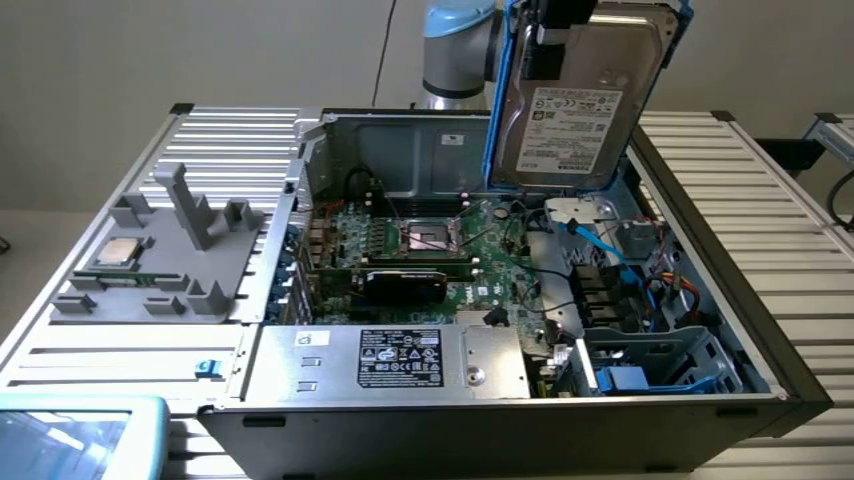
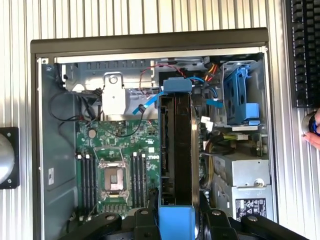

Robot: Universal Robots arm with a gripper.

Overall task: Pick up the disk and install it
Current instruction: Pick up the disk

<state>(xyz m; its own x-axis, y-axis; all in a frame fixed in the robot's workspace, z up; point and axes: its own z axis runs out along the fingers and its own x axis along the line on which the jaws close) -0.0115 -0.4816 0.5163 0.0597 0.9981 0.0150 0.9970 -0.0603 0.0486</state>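
Note:
The disk (image 1: 577, 110), a grey-metal drive with a white label in a blue plastic carrier, hangs upright above the back right of the open computer case (image 1: 747, 330). My gripper (image 1: 558, 35) is shut on its upper end. In the wrist view I see the disk (image 2: 176, 145) edge-on, running away from the gripper (image 2: 177, 222), whose black fingers (image 2: 148, 220) press on the blue carrier from both sides. Beyond the disk's far end lies the case's drive area, with a blue drive cage (image 2: 239, 97).
Inside the case are the green motherboard (image 1: 441, 245) with its processor socket (image 2: 114, 177), a silver power supply box (image 1: 387, 360) with a black sticker, and blue cables (image 1: 601, 240). A grey fixture (image 1: 160, 255) with a small silver chip (image 1: 118, 252) stands to the exterior view's left. A keyboard (image 2: 302, 50) and a hand (image 2: 315, 131) are beside the case.

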